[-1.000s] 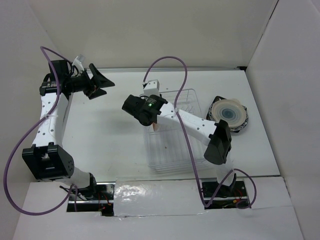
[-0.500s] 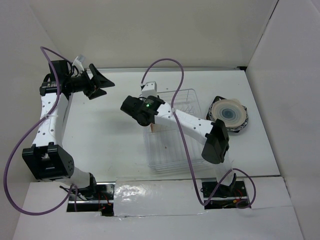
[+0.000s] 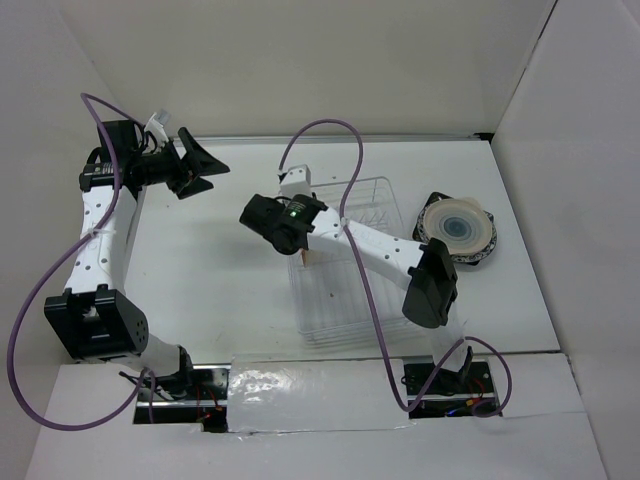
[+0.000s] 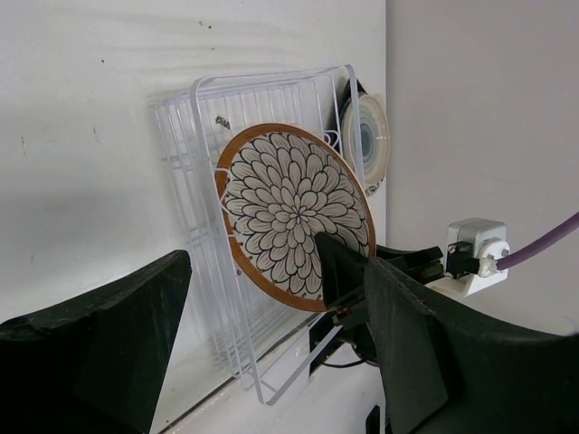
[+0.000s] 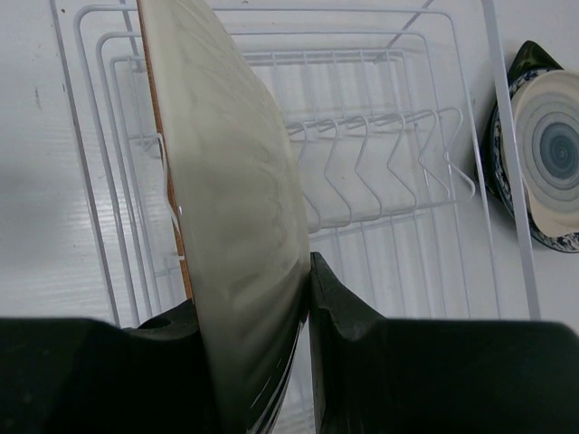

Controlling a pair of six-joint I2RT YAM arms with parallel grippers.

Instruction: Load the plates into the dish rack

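Our right pincer (image 5: 249,307) grips the patterned plate (image 4: 294,212) by its rim, on edge over the rack (image 3: 325,300) — upright, we judge, to slot between tines (image 5: 373,167) — while our left pincer (image 3: 195,165) hangs open well apart, and more plates (image 3: 458,228) sit stacked beside the rack.

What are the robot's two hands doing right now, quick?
Left gripper: open, holding nothing.
Right gripper: shut on the flower-patterned plate, gripping it by its edge.
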